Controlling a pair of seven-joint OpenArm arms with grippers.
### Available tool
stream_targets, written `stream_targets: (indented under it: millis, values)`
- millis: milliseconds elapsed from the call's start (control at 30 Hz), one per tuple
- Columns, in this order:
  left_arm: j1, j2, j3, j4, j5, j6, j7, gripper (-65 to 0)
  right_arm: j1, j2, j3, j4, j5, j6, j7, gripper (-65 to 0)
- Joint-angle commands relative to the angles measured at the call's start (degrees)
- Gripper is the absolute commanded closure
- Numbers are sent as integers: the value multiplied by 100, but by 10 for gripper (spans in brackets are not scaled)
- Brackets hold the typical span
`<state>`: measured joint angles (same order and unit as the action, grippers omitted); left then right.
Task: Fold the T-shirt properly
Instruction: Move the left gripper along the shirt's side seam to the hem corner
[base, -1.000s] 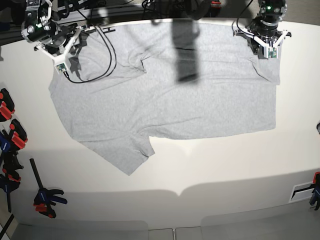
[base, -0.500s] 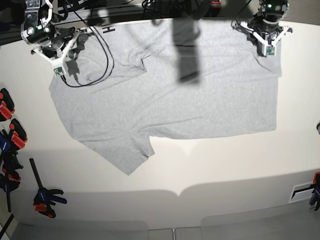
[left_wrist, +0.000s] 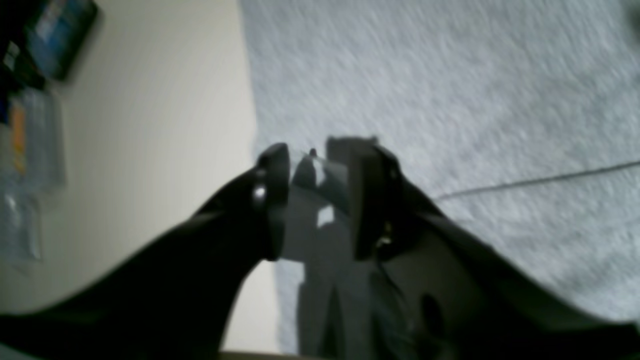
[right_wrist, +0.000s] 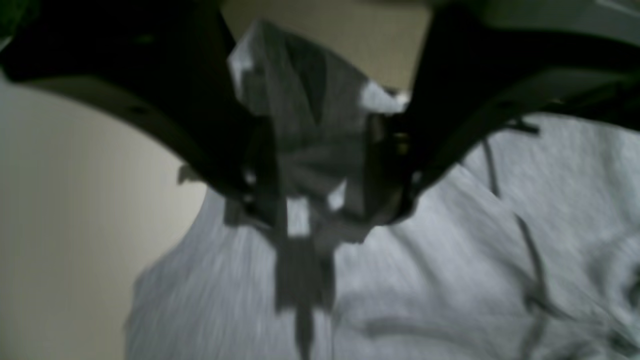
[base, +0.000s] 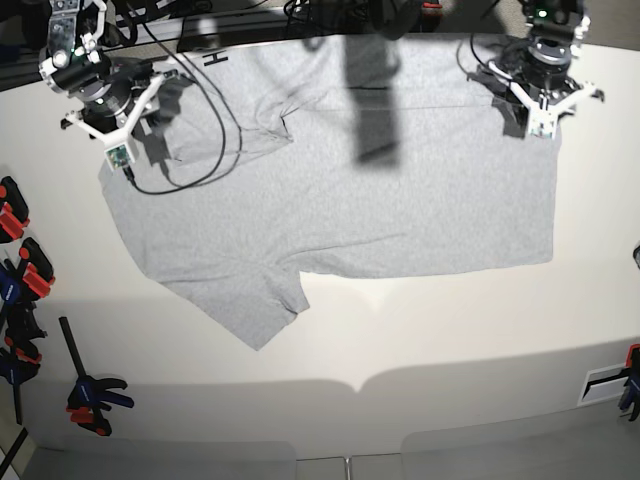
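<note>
Left gripper (left_wrist: 317, 200): positioned at the far right of the base view, pointing downward, with a gap visible between its two dark fingers (left_wrist: 272, 200). Right gripper (right_wrist: 320, 165): positioned at the far left of the base view, fingers (right_wrist: 250, 165) spread apart, wrist angled down.

Right gripper (right_wrist: 320, 165) hung over T-shirt (right_wrist: 425, 280) near its edge — dark fingers (right_wrist: 220, 145) apart, gap between them showing shadowed grey cloth. Whether cloth was pinched — unclear, blurred. Fabric wrinkled toward right; bare cream worktop (right_wrist: 75, 210) at left.
</note>
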<state>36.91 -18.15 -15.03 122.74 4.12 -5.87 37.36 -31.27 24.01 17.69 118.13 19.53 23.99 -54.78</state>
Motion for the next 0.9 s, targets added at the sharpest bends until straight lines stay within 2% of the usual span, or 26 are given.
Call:
stream_targets:
  millis: [0, 33, 167, 333, 367, 533, 600, 700, 867]
  values:
    - [-109, -149, -31, 105, 35, 48, -116, -226, 17, 74, 35, 153, 37, -44, 188, -334]
    - [-205, -243, -31, 98, 33, 50, -105, -244, 20, 74, 35, 177, 35, -44, 282, -361]
    - [-706, -555, -31, 98, 33, 50, -192, -258, 15, 70, 35, 186, 17, -44, 715, -366]
    - [-1252, -695, -31, 98, 33, 52, -1196, -258, 17, 72, 35, 188, 22, -46, 876, -366]
    - [-1346, -695, -31, 98, 31, 55, -1244, -258, 17, 72, 35, 188, 20, -46, 874, -366]
    - [-1827, -697, -31, 83, 9, 52, -1152, -259, 17, 70, 35, 188, 24, -46, 874, -366]
    - [-2114, -732, -31, -42, -256, 50, -1021, -264, 20, 68, 35, 188, 81, -46, 870, -366]
    - [-2680, -973, -31, -511, -861, 9, -527, -272, 20, 59, 33, 188, 343, -44, 813, -366]
    - [-3783, -1453, -31, -2061, -1720, -575, -236, -272, 17, 57, 33, 188, 365, -44, 629, -366]
